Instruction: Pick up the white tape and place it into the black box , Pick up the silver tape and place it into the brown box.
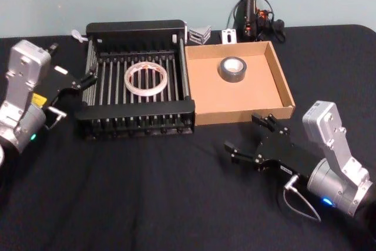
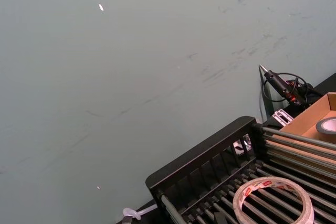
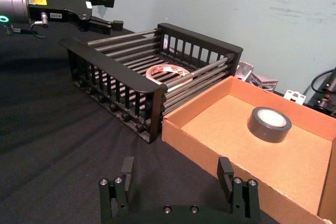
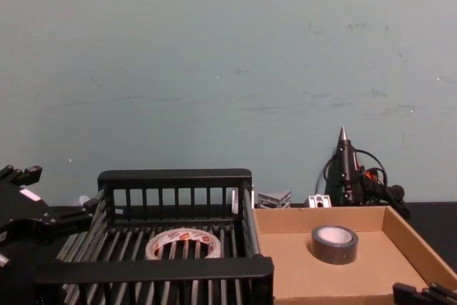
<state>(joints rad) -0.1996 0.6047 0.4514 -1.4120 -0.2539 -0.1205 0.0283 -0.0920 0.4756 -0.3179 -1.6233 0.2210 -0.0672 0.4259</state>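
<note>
Head view, centre of frame: black box [image 1: 138, 116] and brown box [image 1: 202, 107] sit side by side, walls touching, on a black tablecloth [image 1: 147, 192]. The black box is on the left, the brown box on the right.

White tape [image 1: 146, 79] lies flat on the slatted floor of the black box, roughly mid-floor. Red print on its inner core shows in the left wrist view [image 2: 273, 200].

Silver tape [image 1: 232, 68] lies flat in the brown box, toward the upper part of the frame, near the back wall, white core facing up.

Left gripper [image 1: 88, 79]: left edge of frame, just beside the left wall of the black box, above the cloth. Fingers wide apart, nothing between them; the right wrist view [image 3: 105, 11] shows the same from farther off.

Right gripper [image 1: 249, 136]: lower right of frame, in front of the brown box's front wall, near it but apart. Jaws spread wide, holding nothing; both fingers [image 3: 226, 171] stand clear in the right wrist view.

Behind the boxes, upper centre-right: a glue gun [image 1: 248, 4] upright with its cable.
</note>
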